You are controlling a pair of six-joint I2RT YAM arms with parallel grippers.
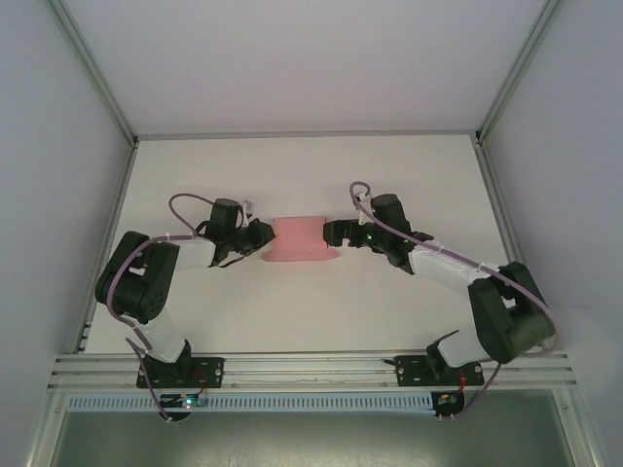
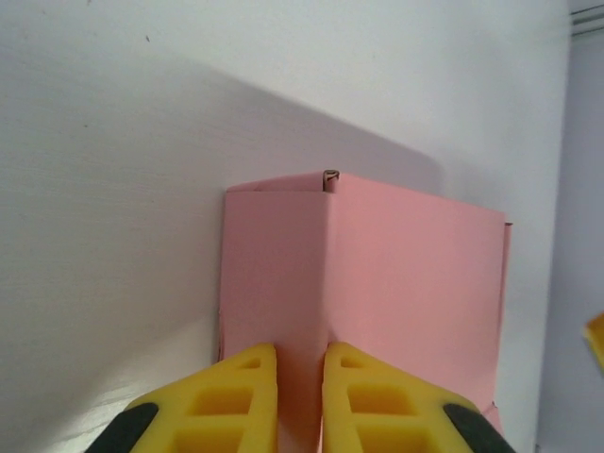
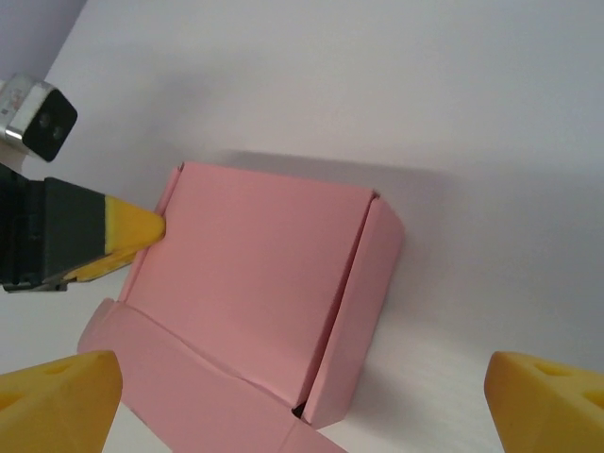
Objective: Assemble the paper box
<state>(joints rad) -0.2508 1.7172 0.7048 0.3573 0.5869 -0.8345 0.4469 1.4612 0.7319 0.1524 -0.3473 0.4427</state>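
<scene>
Fold step in hand: left hand (image 2: 300, 357) pinches a raised wall of the paper box (image 1: 302, 238) at frame centre; right hand (image 1: 334, 232), fingers spread, probably must next press the loose flap (image 3: 189, 377) closed.

Robot lab cell. Bare white bench (image 1: 292, 175) under the left claw (image 1: 265, 238) and right claw (image 1: 329, 232). Plain grey panels (image 1: 39, 195) stand well out to either side of them, on aluminium extrusion posts (image 1: 92, 68). Slotted mounting rail (image 1: 311, 362) and perforated cable duct (image 1: 311, 401) well behind them. Purple cables (image 1: 185, 197) loop just behind each claw.
</scene>
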